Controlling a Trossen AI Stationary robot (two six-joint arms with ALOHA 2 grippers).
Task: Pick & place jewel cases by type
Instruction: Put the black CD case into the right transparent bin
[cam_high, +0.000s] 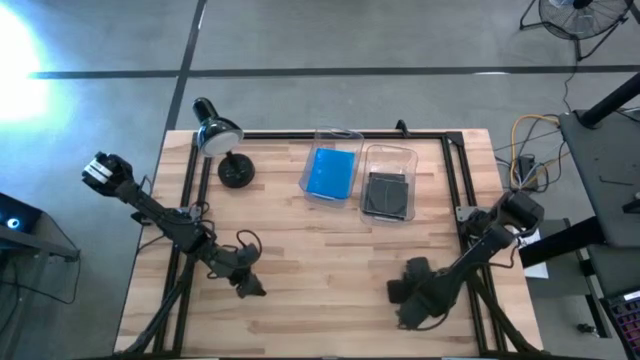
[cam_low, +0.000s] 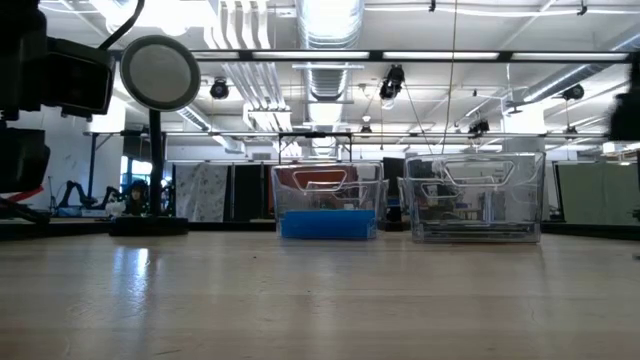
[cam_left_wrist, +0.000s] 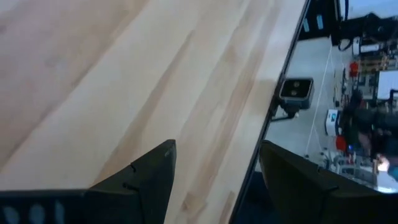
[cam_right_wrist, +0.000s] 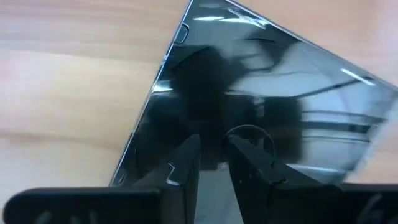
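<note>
One dark grey jewel case (cam_right_wrist: 267, 93) lies flat on the wooden table, and its glossy face mirrors my right gripper (cam_right_wrist: 214, 162). That gripper (cam_high: 405, 293) is near the table's near edge, right of centre. It points down at the case with its fingers almost together, and in the high view it covers the case. Blue cases (cam_high: 331, 172) lie in the left clear bin (cam_high: 338, 133) and also show in the low view (cam_low: 327, 225). Dark grey cases (cam_high: 386, 193) lie in the right clear bin (cam_high: 390, 150). My left gripper (cam_high: 250, 288) (cam_left_wrist: 214, 180) is open over bare wood near the near edge. My right gripper comes from above at a slant, its nearly closed fingertips (cam_right_wrist: 186, 158) over the near part of the dark grey case's glossy face (cam_right_wrist: 211, 127). The case lies flat on the table. Whether the fingertips touch it, I cannot tell.
A black desk lamp (cam_high: 222, 140) stands at the far left of the table, left of the bins. A black frame (cam_high: 445, 135) runs along the table's far and side edges. Bare wood (cam_high: 320, 270) lies between the two grippers. A cable bundle (cam_high: 530, 150) lies off the right edge.
</note>
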